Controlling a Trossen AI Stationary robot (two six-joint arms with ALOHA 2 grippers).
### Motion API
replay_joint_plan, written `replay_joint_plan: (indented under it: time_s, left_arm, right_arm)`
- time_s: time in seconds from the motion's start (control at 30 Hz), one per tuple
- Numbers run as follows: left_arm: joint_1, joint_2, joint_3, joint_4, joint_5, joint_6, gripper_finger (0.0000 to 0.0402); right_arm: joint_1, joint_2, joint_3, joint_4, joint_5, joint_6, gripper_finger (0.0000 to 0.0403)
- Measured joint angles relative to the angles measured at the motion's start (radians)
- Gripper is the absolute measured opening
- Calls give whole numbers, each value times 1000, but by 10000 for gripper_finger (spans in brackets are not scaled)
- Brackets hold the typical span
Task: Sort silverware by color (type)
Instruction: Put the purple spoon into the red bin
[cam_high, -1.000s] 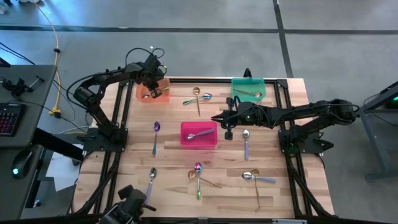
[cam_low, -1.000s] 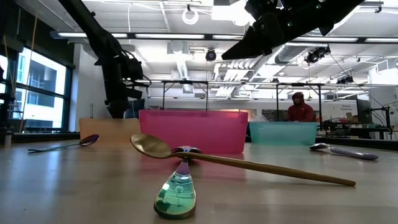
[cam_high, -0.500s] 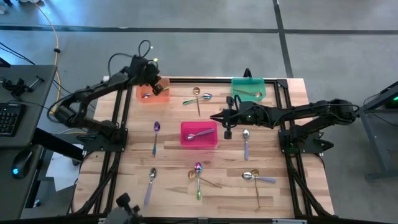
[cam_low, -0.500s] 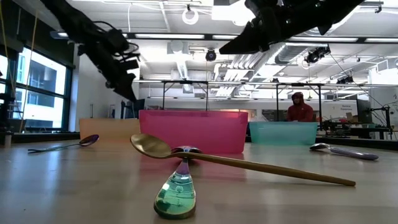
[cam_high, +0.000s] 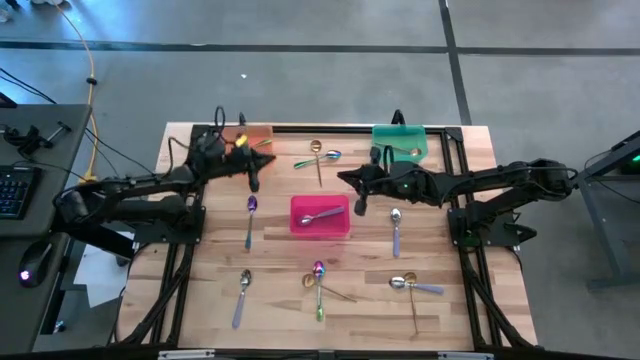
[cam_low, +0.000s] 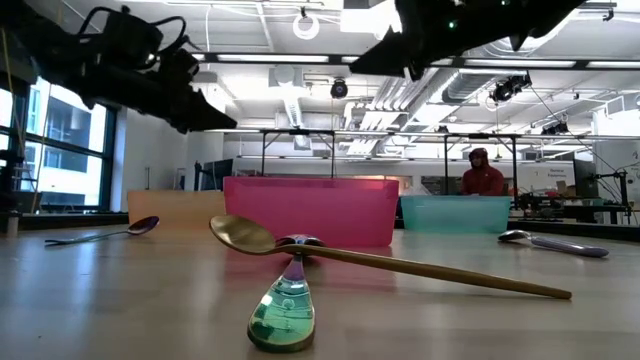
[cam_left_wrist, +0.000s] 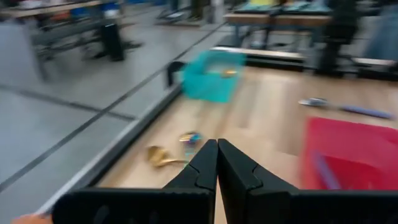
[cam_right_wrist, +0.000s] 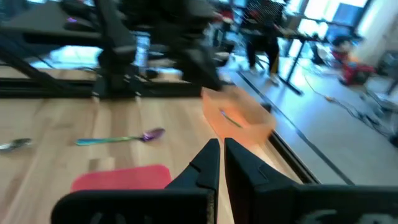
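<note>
My left pincer swung off the orange bin, clenched empty; it is well clear of the purple spoon below.

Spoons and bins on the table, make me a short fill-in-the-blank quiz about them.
1. The silver metal spoon lies inside the ___ plastic bin.
2. The gold metal spoon lies in the ___ plastic bin.
3. The left gripper hovers with its fingers ___.
4. The iridescent purple spoon lies on the table, ___ all bins.

Missing words: pink; green; shut; outside
</note>
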Motion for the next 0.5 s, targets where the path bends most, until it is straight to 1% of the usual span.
replay_joint_plan:
  time_s: [0.17,0.33,0.4,0.5]
  left_arm:
    - [-127,-2,-43,25,53,14,0]
    - [-237,11,-45,25,95,21,0]
    - [-278,18,-45,26,101,46,0]
    - [-330,34,-46,30,102,75,0]
  right_arm:
    - [20,-19,0,-45,55,25,7]
    - [78,-37,0,-128,167,30,7]
    - [106,-42,0,-185,207,62,7]
    - [140,-42,0,-259,225,136,7]
